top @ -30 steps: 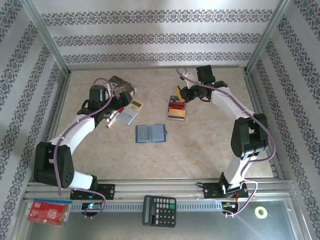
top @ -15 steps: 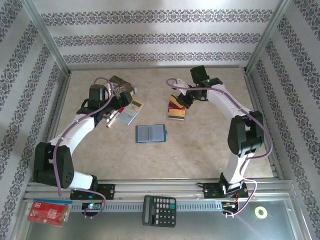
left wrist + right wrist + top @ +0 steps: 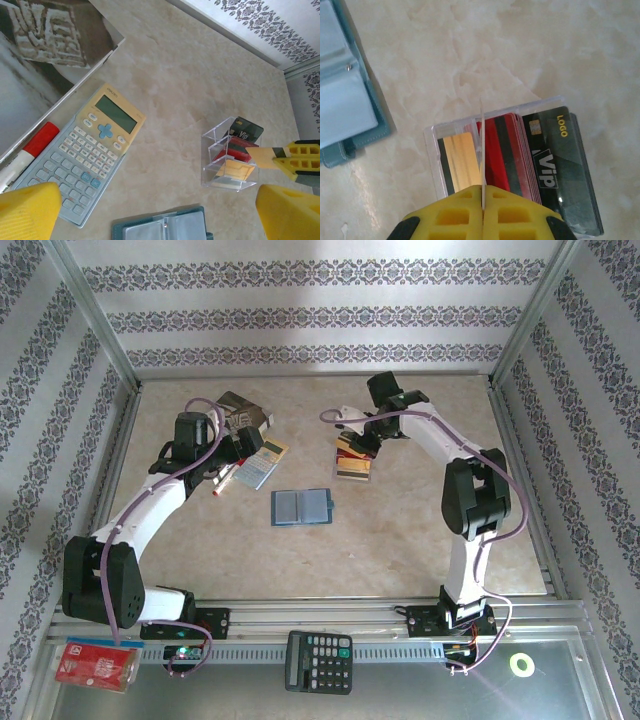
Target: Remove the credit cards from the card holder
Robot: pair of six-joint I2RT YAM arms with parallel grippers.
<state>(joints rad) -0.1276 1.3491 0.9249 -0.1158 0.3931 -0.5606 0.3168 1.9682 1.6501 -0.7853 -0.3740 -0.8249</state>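
Card holder: the blue card holder lies open and flat in the middle of the desk, pale slots facing up; whether a card is left inside, I cannot tell.
Right end effector: beyond the card holder and to its right; the right end effector is clamped tight on one thin held card, seen edge-on here and tan-faced in the left wrist view.
Left end effector: beyond the card holder and to its left; the left end effector is spread fully wide with nothing in it, above a pale calculator.
Clear box: the clear box stands just under the held card, beyond and right of the card holder; the credit cards in it are a gold card, red cards and a black card.
Step in hand: probably filing the held card into the clear box; its edge hangs right over the divider between the gold and red sections, so nudge it to one side; keep it upright; lower it inside the walls before letting go.
Writing: the black card reads "LOGO" and "Vip"; the calculator's small brand seems to read "deli".
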